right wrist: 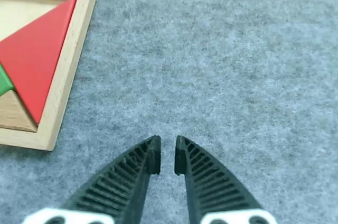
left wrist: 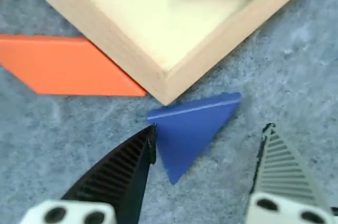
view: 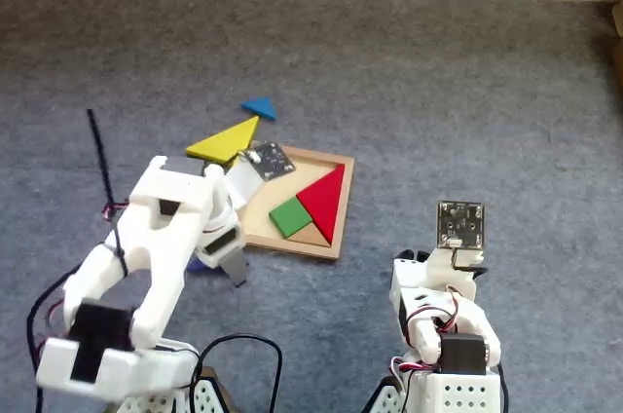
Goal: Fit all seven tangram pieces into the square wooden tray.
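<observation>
The square wooden tray holds a red triangle, a green square and a tan triangle. Outside it, a yellow triangle and a small blue triangle lie on the carpet beyond its far corner. My left gripper is open over a larger blue triangle, one finger on each side of it, just off a tray corner. An orange parallelogram lies against the tray's outer wall. My right gripper is shut on nothing, over bare carpet beside the tray.
Grey carpet covers the whole surface. The left arm hangs over the tray's near left corner. A thin black rod stands at the left. The right arm stays near the front, with open carpet to the tray's right.
</observation>
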Available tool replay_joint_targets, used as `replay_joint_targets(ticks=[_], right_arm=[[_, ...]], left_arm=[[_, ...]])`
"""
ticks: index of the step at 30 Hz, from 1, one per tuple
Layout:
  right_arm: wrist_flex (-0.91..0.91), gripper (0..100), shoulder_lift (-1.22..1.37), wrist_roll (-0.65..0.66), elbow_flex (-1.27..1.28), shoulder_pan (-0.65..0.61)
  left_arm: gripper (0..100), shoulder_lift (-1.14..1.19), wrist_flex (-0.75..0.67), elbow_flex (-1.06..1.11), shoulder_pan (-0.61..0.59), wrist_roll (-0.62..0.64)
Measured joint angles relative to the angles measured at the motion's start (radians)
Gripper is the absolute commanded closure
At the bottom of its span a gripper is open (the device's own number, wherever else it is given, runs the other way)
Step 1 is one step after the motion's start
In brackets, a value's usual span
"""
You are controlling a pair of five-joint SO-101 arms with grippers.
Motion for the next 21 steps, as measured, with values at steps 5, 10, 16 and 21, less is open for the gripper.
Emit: replay_joint_targets(ticks=[5, 10, 16, 21], right_arm=[[0.0, 93.3, 0.0, 0.0, 0.0, 0.0], [0.0, 93.3, 0.0, 0.0, 0.0, 0.0], [0.0, 93.3, 0.0, 0.0, 0.0, 0.0], [0.0, 93.3, 0.0, 0.0, 0.0, 0.0]], left_arm=[[73, 0.115, -0.006, -0.074, 0.002, 0.0], [74, 0.129, -0.006, -0.094, 0.0, 0.0], [74, 0.13, -0.006, -0.097, 0.009, 0.0], [81, 0.13, -0.006, -0.097, 0.008, 0.0]])
